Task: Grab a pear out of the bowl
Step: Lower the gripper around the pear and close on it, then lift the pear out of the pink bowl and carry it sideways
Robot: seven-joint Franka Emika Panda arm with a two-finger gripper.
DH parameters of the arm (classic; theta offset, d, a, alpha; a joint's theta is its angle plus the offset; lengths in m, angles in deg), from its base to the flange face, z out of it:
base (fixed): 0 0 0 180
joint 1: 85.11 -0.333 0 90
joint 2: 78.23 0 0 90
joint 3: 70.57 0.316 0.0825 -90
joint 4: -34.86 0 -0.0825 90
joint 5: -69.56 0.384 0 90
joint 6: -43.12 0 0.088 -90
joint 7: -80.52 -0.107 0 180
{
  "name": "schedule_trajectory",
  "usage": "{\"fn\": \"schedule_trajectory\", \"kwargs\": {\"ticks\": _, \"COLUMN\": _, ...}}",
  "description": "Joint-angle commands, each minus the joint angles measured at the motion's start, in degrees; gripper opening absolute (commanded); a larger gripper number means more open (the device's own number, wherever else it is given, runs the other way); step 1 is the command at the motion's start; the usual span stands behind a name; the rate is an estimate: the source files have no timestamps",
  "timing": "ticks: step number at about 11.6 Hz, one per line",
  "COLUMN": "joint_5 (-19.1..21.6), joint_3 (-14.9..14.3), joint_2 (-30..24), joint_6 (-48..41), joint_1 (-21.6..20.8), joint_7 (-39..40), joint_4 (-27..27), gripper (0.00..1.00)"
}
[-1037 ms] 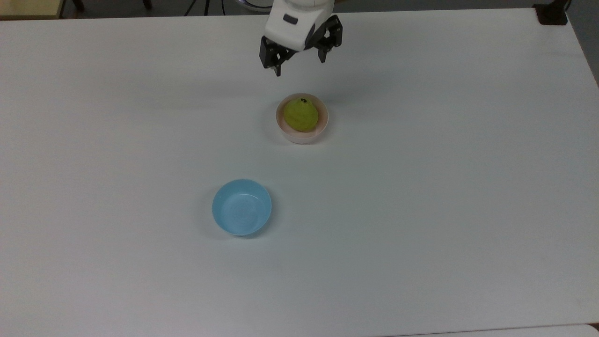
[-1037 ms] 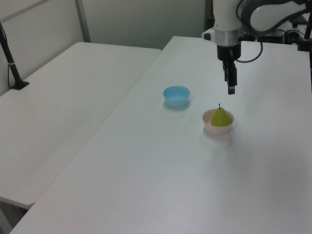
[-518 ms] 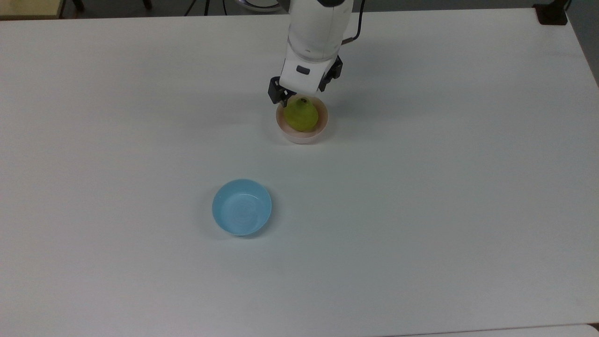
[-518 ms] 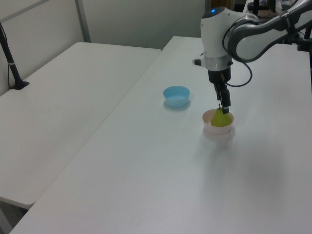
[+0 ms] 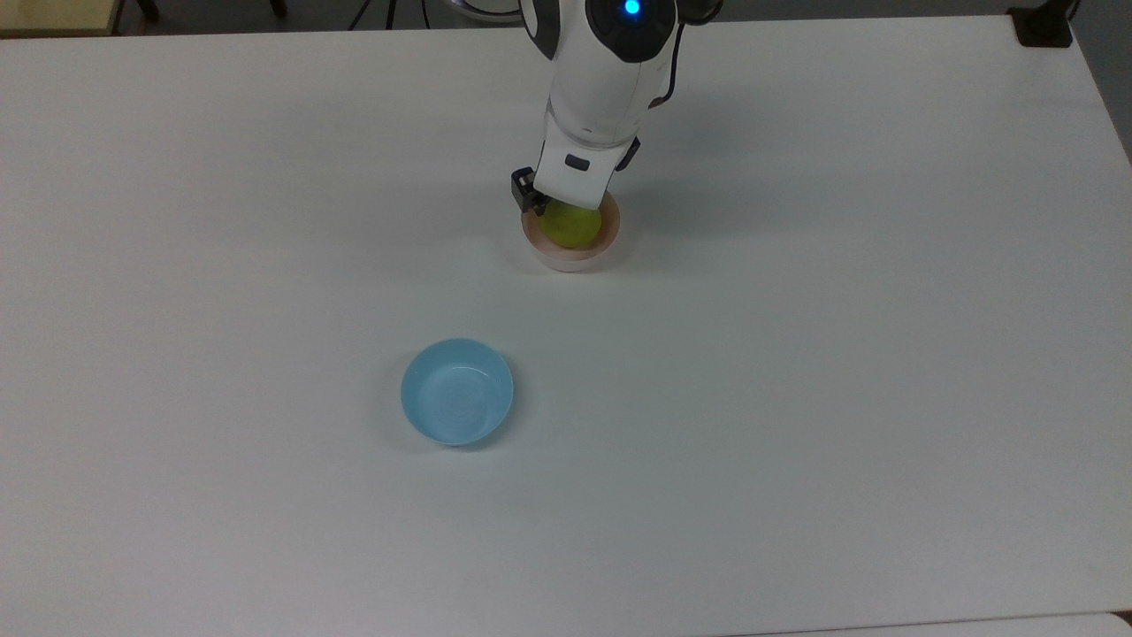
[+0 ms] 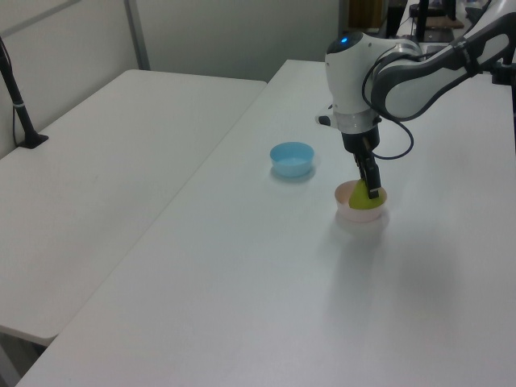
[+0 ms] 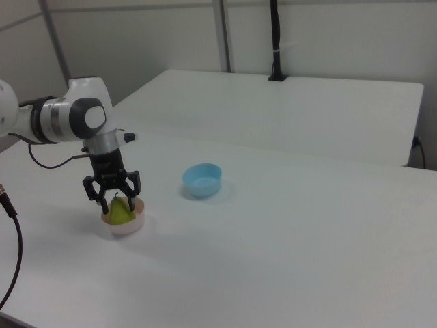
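The pear (image 7: 121, 212) is seen upright in the pink bowl (image 7: 127, 225), directly beneath the gripper (image 7: 113, 199), whose fingers are spread wide, one on each side of the fruit's upper part, not yet clenched on it. Wide bare table (image 5: 796, 398) lies all around the gripper, the blue bowl (image 5: 457, 391) well apart from it. The finger spread is plain in the right view; in the top view the fruit's top is covered by the wrist.

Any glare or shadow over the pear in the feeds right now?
Top view: even light, no glare; the arm covers the upper part of the pear in the pink bowl. Left view: soft shadow on the table below the bowl. Right view: the open pincer straddles the pear, unglared.
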Motion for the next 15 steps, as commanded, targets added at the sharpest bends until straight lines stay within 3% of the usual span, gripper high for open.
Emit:
{"fn": "schedule_trajectory", "kwargs": {"ticks": 1, "joint_5": -1.05, "joint_3": -0.19, "joint_2": 0.90, "joint_6": 3.04, "joint_1": -0.46, "joint_7": -0.20, "joint_4": 0.77, "gripper": 0.74}}
{"fn": "schedule_trajectory", "kwargs": {"ticks": 4, "joint_5": -1.49, "joint_3": -0.19, "joint_2": 1.61, "joint_6": 3.65, "joint_1": -1.43, "joint_7": -0.20, "joint_4": 0.77, "gripper": 0.74}}
{"fn": "schedule_trajectory", "kwargs": {"ticks": 5, "joint_5": -1.49, "joint_3": -0.19, "joint_2": 1.61, "joint_6": 3.66, "joint_1": -1.43, "joint_7": -0.20, "joint_4": 0.68, "gripper": 0.66}}
{"fn": "schedule_trajectory", "kwargs": {"ticks": 8, "joint_5": -1.49, "joint_3": -0.19, "joint_2": 1.43, "joint_6": 3.31, "joint_1": -1.34, "joint_7": -0.20, "joint_4": 0.50, "gripper": 0.26}}
{"fn": "schedule_trajectory", "kwargs": {"ticks": 15, "joint_5": -0.61, "joint_3": -0.27, "joint_2": -3.74, "joint_6": -8.54, "joint_1": -1.43, "joint_7": -0.37, "joint_4": -6.17, "gripper": 0.25}}
